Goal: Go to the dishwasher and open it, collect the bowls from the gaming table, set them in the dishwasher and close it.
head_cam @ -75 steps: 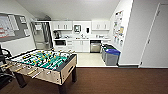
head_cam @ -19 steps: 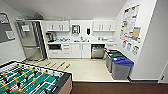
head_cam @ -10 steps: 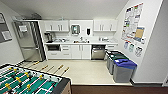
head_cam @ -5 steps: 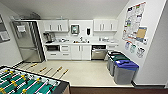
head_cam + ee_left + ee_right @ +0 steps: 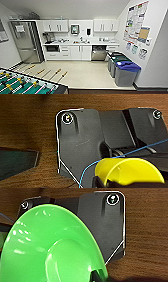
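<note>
I carry a yellow bowl (image 5: 127, 171) clenched in my left jaws and a green bowl (image 5: 53, 244) in my right, facing the far dishwasher (image 5: 98, 53); next, approach it.

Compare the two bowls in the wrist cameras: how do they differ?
The yellow bowl in the left wrist view looks small and deep-walled; the lime-green bowl in the right wrist view is much wider and shallow, like a plate. Yellow looks matte, green shows bright glints. Both are round, bright plastic, and sit close at a gripper.
</note>
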Controlling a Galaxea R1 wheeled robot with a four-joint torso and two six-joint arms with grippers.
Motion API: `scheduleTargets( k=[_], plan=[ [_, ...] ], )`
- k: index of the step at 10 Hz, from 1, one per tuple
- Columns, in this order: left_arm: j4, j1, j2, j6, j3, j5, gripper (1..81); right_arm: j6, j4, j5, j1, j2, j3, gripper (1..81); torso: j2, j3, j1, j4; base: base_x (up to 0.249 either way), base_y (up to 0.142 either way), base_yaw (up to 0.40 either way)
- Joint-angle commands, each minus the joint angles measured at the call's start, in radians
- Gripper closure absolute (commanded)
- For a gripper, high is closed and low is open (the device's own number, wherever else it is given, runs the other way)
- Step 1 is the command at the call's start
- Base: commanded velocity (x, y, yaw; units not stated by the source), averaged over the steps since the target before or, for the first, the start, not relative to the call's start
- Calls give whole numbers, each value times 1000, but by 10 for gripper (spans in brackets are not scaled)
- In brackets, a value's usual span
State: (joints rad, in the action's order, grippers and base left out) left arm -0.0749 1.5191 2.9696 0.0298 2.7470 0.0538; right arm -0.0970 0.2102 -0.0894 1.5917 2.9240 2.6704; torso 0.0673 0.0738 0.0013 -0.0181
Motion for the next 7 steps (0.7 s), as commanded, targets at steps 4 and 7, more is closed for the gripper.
scheduleTargets(
  k=[4, 7],
  plan=[
    [0, -47, -6, -1, 3, -49, 811, 2, 3, 42, -40, -4, 0, 811, 0, 0, 0, 0, 126, -73, 0],
    [0, -46, -6, -2, 3, -49, 811, 2, 3, 42, -38, -4, 0, 811, 0, 0, 0, 0, 126, -47, 0]
  ],
)
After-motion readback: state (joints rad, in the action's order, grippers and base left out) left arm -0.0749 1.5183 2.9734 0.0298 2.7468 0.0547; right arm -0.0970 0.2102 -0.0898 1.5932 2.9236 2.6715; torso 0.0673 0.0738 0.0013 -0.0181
